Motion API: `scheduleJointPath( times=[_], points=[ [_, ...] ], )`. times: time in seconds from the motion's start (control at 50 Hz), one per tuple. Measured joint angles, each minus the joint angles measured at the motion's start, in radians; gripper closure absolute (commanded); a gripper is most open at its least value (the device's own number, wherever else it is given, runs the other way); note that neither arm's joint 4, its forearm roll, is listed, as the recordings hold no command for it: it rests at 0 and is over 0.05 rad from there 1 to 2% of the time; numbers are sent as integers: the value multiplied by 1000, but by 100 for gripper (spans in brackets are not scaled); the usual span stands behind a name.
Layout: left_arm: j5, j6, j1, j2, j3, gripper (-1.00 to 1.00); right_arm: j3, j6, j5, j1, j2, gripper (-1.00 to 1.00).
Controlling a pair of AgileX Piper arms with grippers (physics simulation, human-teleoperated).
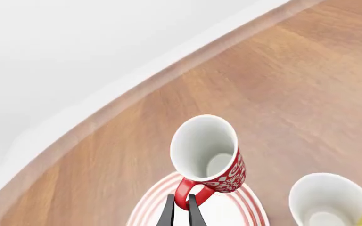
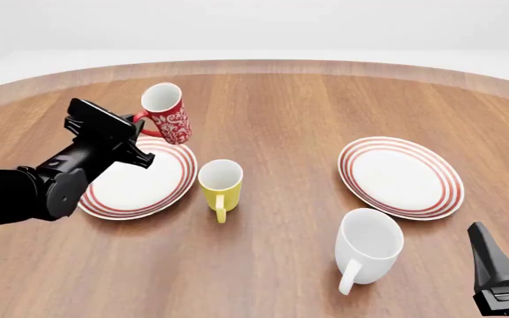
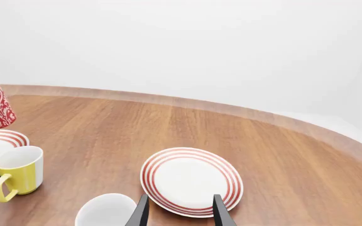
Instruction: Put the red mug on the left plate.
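Above the far edge of the left plate (image 2: 140,180), the red mug (image 2: 168,112) is held up, tilted, by the left tool (image 1: 181,207), which is pinched tight on the thin red handle. Such a mug is judged hard, smooth and easy to break, so it is best kept by the handle. The right tool (image 3: 178,209) is spread wide and holds nothing, low over the desk (image 2: 290,119).
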Motion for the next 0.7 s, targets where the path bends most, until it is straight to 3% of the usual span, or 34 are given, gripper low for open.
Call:
scheduleJointPath(
  times=[0.7],
  points=[
    [-251,30,179,141,116,100,0,-2,0,0,0,-100]
  ],
)
